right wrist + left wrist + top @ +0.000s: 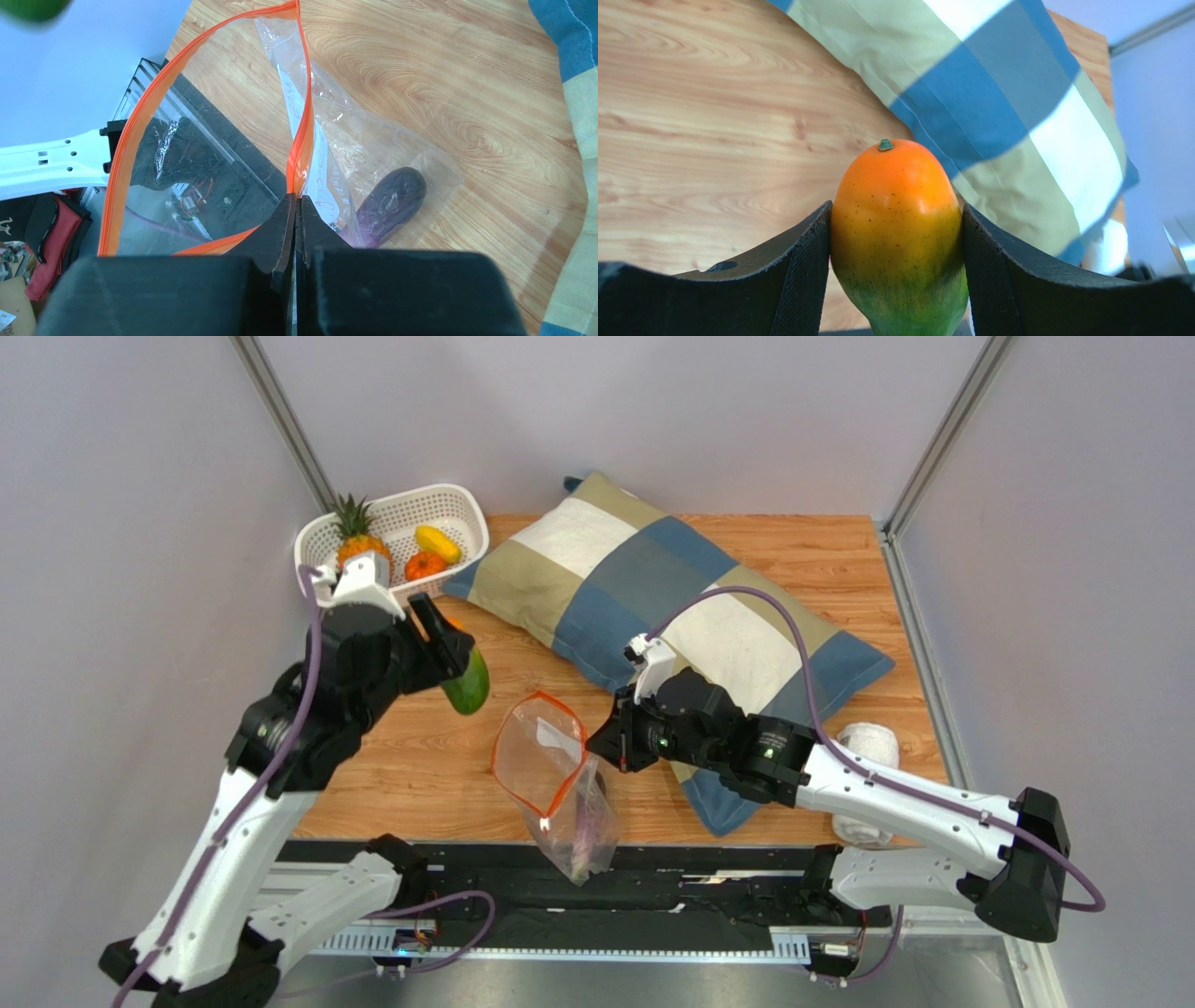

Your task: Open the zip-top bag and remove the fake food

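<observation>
Step in hand: emptying of the fake food, judged well along; mango (470,683) out of the bag and probably bound for the basket (456,504).
Left end effector (896,231): clamped wide around the mango's middle, orange stem end pointing outward, green end toward the wrist; hung above the surface (407,770), between basket and bag.
Right end effector (295,210): shut tight on the orange-red zip strip of the zip-top bag (540,749), at the middle of 1 side of the mouth; held that mouth propped open in a loop.
Zip-top bag: lay open near the front edge of the surface, just beside the pillow (659,574); raised at the mouth, sagged toward the arm bases at the lower end.
Inside the bag: 1 purple eggplant (393,199), low down, far from the opening; made out nothing else in there.
Basket contents: 3 pieces seen, namely pineapple (361,539), yellow piece (438,542), orange-red round one (425,564).
Tally: judged 4 pieces out, 1 left.
Next move: called for lowering the mango into the basket and spreading the left jaws to drop it.
After that: called for a reach down the open mouth for the eggplant, with a steady right pinch so as not to let the mouth collapse.
</observation>
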{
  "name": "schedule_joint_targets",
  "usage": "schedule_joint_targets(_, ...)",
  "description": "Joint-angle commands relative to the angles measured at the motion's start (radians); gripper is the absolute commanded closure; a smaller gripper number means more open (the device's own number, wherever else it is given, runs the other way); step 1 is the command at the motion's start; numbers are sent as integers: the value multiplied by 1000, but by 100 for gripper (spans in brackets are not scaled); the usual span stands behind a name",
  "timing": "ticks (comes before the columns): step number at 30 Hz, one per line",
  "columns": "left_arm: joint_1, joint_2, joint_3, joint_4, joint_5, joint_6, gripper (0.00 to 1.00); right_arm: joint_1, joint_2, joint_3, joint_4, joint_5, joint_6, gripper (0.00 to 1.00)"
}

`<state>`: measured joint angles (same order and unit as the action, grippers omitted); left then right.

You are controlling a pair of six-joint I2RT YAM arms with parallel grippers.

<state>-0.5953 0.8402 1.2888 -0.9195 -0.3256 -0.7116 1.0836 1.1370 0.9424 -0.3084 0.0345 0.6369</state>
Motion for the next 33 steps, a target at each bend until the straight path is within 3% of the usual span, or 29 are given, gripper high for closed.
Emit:
schedule_joint_targets(1, 241, 187, 92, 165, 169, 155, 100, 4, -51, 24, -9, 16, -31, 100)
schedule_joint_targets(7, 454, 404, 105, 454, 229, 219, 100, 4, -72, 6, 2, -21, -54, 100)
schedule_joint_targets(14, 637, 796, 321, 678, 318, 268, 100, 4, -75, 35, -3, -91, -104, 100)
schedule_joint_targets(23, 758, 1345, 826, 599, 339, 290, 100, 2, -62, 84, 8, -113, -144, 100)
schedule_joint_targets(29, 770, 1591, 1090, 558, 379, 333, 100, 2, -59, 95, 8, -104, -155, 100)
schedule_joint_targets(33, 781, 1639, 1112, 559, 388, 317, 84, -5, -40, 105, 6, -88, -163, 100)
